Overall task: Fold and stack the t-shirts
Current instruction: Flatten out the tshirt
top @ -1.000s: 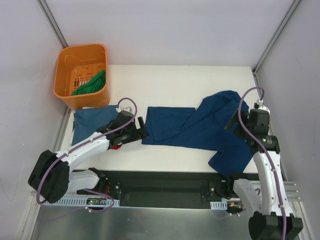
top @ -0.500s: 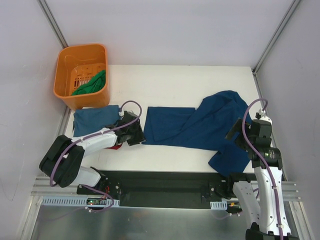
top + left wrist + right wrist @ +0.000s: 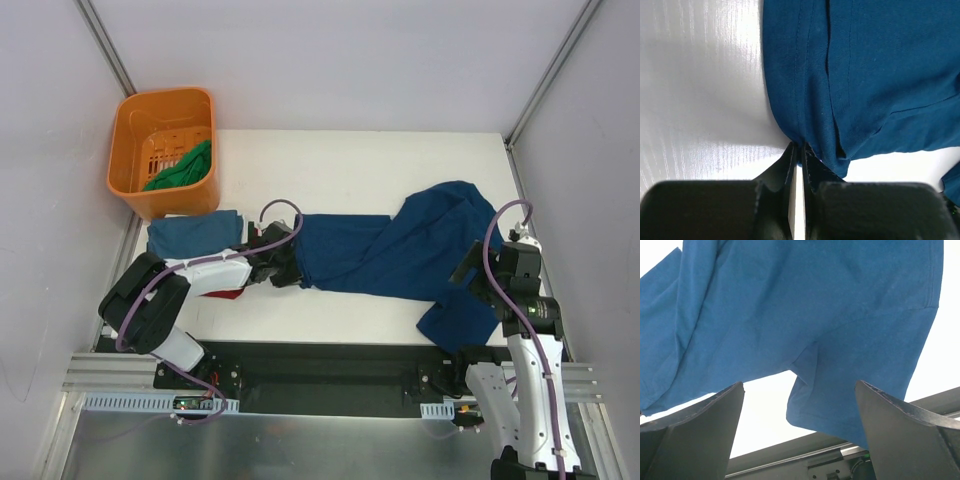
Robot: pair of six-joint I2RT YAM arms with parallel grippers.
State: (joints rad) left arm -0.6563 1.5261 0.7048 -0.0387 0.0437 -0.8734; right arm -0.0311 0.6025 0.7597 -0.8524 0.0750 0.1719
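Observation:
A dark blue t-shirt (image 3: 400, 250) lies crumpled across the middle and right of the table; its near right corner hangs over the front edge. My left gripper (image 3: 290, 264) is at the shirt's near left corner and shut on its hem. The left wrist view shows the fingertips (image 3: 801, 148) pinching the blue cloth (image 3: 865, 75). My right gripper (image 3: 472, 272) stands open above the shirt's right part, with nothing between its fingers (image 3: 715, 415) and blue cloth (image 3: 815, 305) below. A folded teal-blue t-shirt (image 3: 190, 236) lies at the left. A bit of red cloth (image 3: 232, 293) shows under the left arm.
An orange basket (image 3: 135, 150) at the back left corner holds a green t-shirt (image 3: 185, 165). A black rail (image 3: 320, 365) runs along the table's front edge, also seen in the right wrist view as a rail (image 3: 805, 460). White walls close in the sides and back.
My left gripper slid right to the blue shirt's near left corner and shut on its hem. The right arm drew back toward the front edge, still open.

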